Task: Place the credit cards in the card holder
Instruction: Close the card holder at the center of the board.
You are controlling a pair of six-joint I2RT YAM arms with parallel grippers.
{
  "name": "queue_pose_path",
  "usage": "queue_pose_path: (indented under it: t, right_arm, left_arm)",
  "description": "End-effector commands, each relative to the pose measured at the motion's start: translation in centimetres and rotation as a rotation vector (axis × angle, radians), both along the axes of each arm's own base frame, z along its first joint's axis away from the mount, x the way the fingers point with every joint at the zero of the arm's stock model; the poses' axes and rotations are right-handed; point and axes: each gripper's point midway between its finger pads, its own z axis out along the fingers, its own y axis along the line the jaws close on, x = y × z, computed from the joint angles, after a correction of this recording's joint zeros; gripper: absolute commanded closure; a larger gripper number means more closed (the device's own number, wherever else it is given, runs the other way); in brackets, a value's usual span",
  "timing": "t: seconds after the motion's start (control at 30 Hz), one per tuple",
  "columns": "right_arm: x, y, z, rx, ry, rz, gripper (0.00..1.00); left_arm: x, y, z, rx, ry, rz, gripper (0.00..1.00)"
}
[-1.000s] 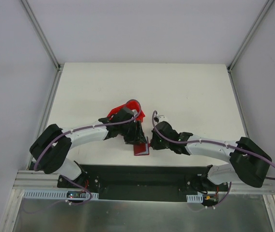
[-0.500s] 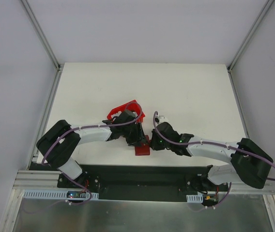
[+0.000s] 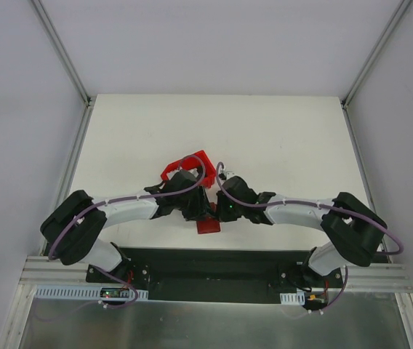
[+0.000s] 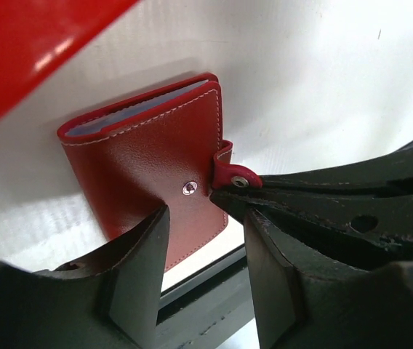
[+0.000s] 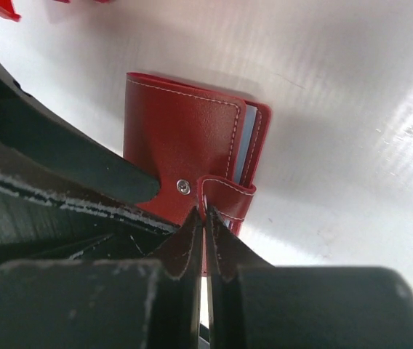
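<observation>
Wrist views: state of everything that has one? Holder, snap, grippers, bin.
card holder: folded, lying on the table.
snap tab: unfastened, off its stud.
right gripper: shut on the snap tab.
left gripper: open, jaws over the card holder's near edge.
red bin: on the table behind the left gripper, contents hidden.

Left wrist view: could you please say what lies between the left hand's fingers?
The card holder, folded, has its near end between the fingers of the left hand; left wrist view.
</observation>
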Motion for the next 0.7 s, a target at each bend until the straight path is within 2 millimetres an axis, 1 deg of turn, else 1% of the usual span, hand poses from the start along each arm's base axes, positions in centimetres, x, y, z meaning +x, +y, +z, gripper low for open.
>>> queue_pose_path:
  t: [0.0, 0.07, 0.1, 0.17, 0.27, 0.33, 0.43, 0.53, 0.6, 0.67]
  right_arm:
    - [-1.2, 0.8, -1.2, -0.01, 0.086, 0.04, 0.97]
    - [-1.1, 0.8, -1.4, -0.025, 0.089, 0.04, 0.97]
    - [-1.0, 1.0, -1.2, -0.023, 0.084, 0.044, 0.97]
    - [-1.2, 0.5, -1.6, -0.059, 0.099, 0.045, 0.97]
    - [-1.1, 0.4, -1.5, -0.073, 0.096, 0.052, 0.97]
    - [-1.0, 0.5, -1.5, -0.076, 0.096, 0.057, 0.97]
    - [-0.9, 0.7, -1.3, -0.074, 0.094, 0.06, 0.97]
    - [-1.0, 0.9, -1.2, -0.07, 0.096, 0.071, 0.97]
    - [-1.0, 1.0, -1.2, -0.069, 0.098, 0.074, 0.96]
    - [-1.1, 1.1, -1.1, -0.064, 0.1, 0.082, 0.96]
  left_arm:
    - [-0.5, 2.1, -0.1, 0.075, -0.063, 0.005, 0.54]
    - [-0.2, 2.2, 0.9, 0.058, -0.1, 0.006, 0.53]
    - [-0.5, 2.7, 0.8, 0.078, -0.097, 0.007, 0.53]
    - [-0.5, 3.7, 1.0, 0.106, -0.114, 0.033, 0.54]
    - [-0.5, 5.1, 1.3, 0.121, -0.16, 0.071, 0.54]
    - [-0.6, 6.0, 0.9, 0.152, -0.174, 0.076, 0.54]
    - [-0.8, 6.9, -0.5, 0.213, -0.155, 0.074, 0.54]
    - [-0.8, 6.8, -1.5, 0.241, -0.126, 0.061, 0.54]
    - [-0.5, 6.5, -1.7, 0.252, -0.116, 0.07, 0.55]
    - [0.1, 5.9, -1.6, 0.243, -0.124, 0.066, 0.55]
